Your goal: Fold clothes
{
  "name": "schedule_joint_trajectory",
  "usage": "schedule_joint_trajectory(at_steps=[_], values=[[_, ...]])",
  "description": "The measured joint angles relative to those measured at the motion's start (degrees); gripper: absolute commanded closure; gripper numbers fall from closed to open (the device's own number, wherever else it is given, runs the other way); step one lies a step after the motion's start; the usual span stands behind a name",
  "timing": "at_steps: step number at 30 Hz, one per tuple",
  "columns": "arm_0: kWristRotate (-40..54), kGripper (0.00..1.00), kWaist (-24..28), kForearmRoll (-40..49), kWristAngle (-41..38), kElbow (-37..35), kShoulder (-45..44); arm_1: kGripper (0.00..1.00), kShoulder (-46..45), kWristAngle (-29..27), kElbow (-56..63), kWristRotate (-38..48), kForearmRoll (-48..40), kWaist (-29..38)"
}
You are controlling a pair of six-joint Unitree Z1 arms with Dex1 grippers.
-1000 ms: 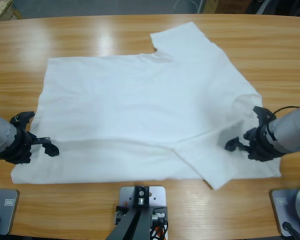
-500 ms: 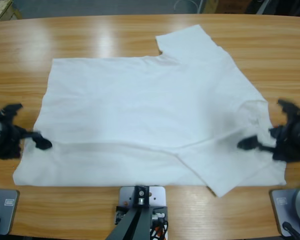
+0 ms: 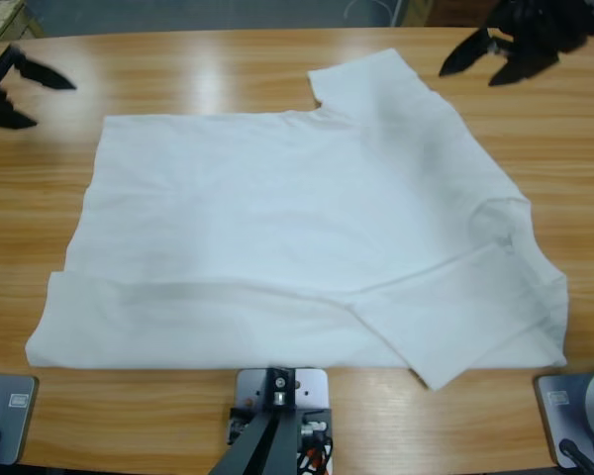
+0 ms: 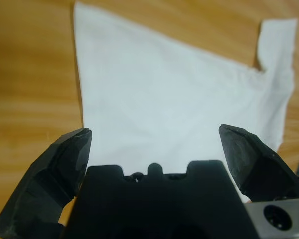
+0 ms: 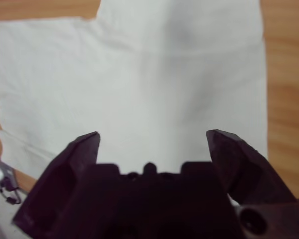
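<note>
White cotton T-shirt (image 3: pixel 297 237) lies flat on the bench (image 3: pixel 178 69), looks light and limp, best pinched at far-edge corners; left claw (image 3: pixel 25 87) and right claw (image 3: pixel 472 61) gape empty.

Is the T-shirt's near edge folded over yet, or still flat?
Folded: the T-shirt shows a strip of its near edge and near sleeve doubled over itself; the rest lies spread.

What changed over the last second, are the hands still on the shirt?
No. Both hands have left the near edge of the shirt and pulled back to the table's far corners: left hand at far left, right hand at far right, both open and empty. The shirt stayed flat, its near edge folded over.
</note>
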Motion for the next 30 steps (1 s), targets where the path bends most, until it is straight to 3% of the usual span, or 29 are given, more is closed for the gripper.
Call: schedule_joint_trajectory(at_steps=[5, 10, 20, 30], values=[[2.9, 0.009, 5.6, -0.8, -6.4, -7.0, 10.0, 0.276, 10.4, 6.1, -8.7, -4.7, 2.4, -8.5], [3.2, 0.008, 7.2, -0.8, -8.6, -11.1, 14.8, 0.271, 20.1, 8.8, -18.6, -6.1, 5.0, -9.9], [3.2, 0.004, 7.7, 0.6, -8.8, -11.2, 15.2, 0.261, 36.2, 14.0, -36.2, -9.1, 11.9, -14.4], [3.2, 0.004, 5.9, 1.4, -9.0, -9.3, 15.2, 0.273, 40.7, 17.8, -39.2, -10.3, 13.5, -14.6]])
